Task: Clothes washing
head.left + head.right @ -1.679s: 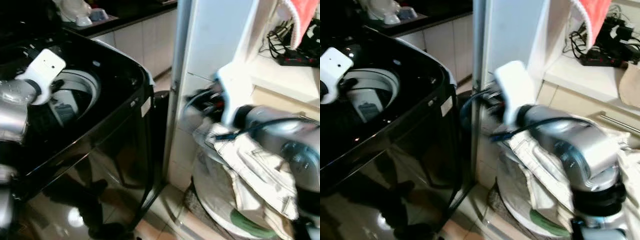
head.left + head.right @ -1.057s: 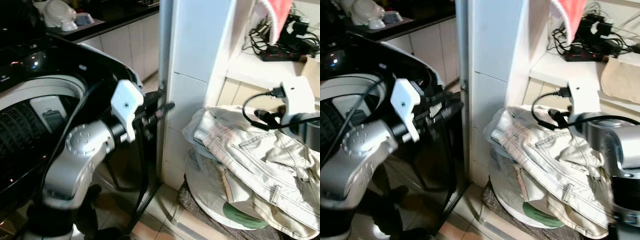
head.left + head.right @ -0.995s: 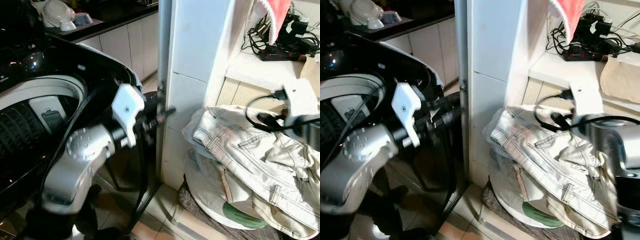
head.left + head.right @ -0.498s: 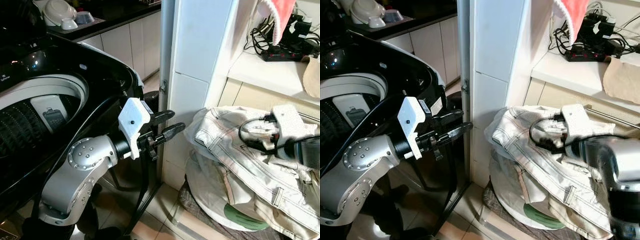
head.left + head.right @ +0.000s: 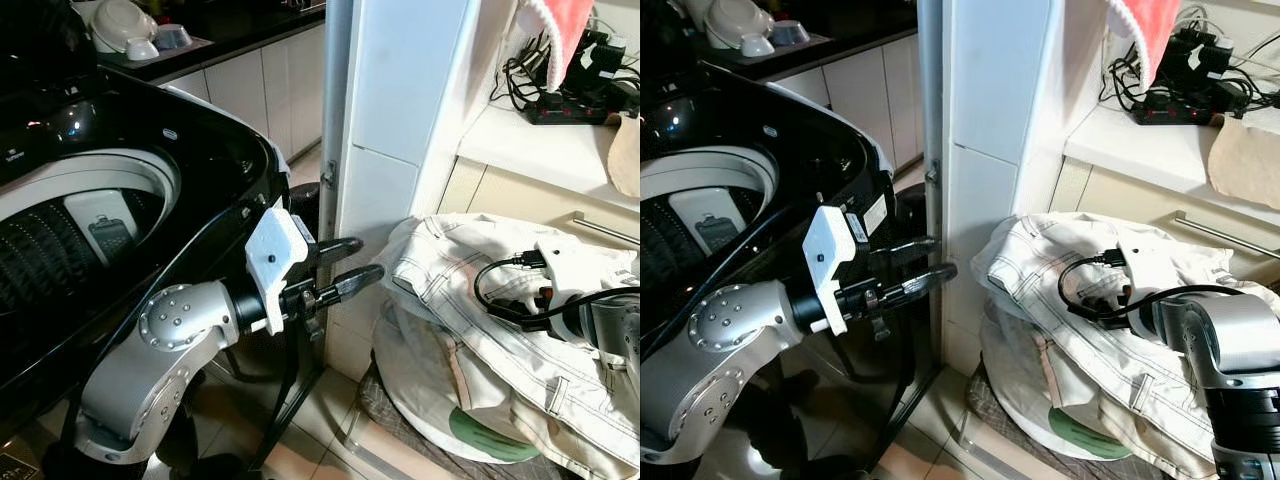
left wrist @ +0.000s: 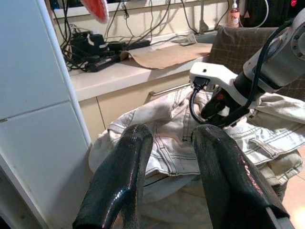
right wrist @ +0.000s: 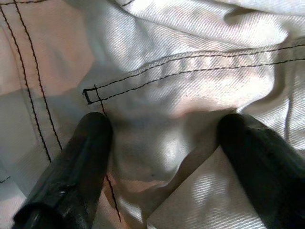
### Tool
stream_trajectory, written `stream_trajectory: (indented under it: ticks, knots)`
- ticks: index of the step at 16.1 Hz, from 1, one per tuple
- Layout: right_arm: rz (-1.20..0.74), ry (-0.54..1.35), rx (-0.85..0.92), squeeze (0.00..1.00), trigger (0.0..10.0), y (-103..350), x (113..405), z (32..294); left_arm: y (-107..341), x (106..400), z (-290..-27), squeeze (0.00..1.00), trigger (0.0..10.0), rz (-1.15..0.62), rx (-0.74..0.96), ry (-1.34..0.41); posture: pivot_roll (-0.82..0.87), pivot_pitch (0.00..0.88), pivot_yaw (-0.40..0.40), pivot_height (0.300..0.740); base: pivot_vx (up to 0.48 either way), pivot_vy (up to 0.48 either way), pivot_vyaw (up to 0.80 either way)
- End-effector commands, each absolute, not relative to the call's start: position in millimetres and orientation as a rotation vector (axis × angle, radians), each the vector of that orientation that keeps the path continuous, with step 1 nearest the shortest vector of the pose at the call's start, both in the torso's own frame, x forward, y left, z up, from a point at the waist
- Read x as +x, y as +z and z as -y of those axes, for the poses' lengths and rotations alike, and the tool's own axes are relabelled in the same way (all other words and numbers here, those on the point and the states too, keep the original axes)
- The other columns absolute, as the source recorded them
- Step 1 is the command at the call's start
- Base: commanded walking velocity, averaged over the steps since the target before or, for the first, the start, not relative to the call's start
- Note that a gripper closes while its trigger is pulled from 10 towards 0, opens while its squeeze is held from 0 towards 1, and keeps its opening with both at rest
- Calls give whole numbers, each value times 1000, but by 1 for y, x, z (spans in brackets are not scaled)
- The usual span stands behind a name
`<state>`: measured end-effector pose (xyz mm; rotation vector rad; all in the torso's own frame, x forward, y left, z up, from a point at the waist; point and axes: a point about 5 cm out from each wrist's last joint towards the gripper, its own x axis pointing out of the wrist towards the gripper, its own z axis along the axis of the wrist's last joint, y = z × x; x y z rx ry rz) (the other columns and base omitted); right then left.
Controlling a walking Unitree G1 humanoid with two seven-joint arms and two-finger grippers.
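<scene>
A pile of white jeans with dark stitching (image 5: 450, 250) lies on a round white basket (image 5: 420, 375) at the right. My right gripper (image 5: 1092, 300) presses down into the pile. In the right wrist view it stands open (image 7: 167, 143), and a raised fold of the fabric (image 7: 162, 114) sits between its two black fingers (image 7: 78, 164). My left gripper (image 5: 362, 258) is open and empty. It reaches past the white pillar toward the pile's left edge, a short way off it (image 6: 174, 133). The black top-loading washer (image 5: 215, 140) stands at the left with its drum (image 5: 90, 215) uncovered.
A white tiled pillar (image 5: 400, 110) stands between the washer and the basket. Behind the pile is a shelf with a power strip and cables (image 5: 575, 100), and a pink towel (image 5: 555, 25) hangs above. Dishes (image 5: 130, 25) sit on the far counter. Tiled floor lies below.
My left arm has swung from the washer drum out toward the pile. The right gripper has dropped from above the jeans down into them.
</scene>
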<state>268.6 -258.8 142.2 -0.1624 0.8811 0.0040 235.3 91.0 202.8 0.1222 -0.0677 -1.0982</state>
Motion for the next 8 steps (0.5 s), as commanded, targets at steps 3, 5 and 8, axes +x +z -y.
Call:
stream_trajectory:
  ticks: [3, 5, 8]
  knots:
    - [-903, -8, -151, 0, 0, 136, 268, 261, 206, 233, -90, 0, 10000, 70, 130, -1119, -55, 9, 13, 740, 0, 0, 0]
    - [-901, -7, -152, 0, 0, 136, 268, 261, 206, 231, -89, 0, 10000, 68, 123, -1130, -56, 11, 11, 740, 0, 0, 0]
    - [-891, -6, -140, 0, 0, 137, 269, 262, 206, 231, -90, 0, 10000, 66, 127, -1131, -57, 9, 13, 740, 0, 0, 0]
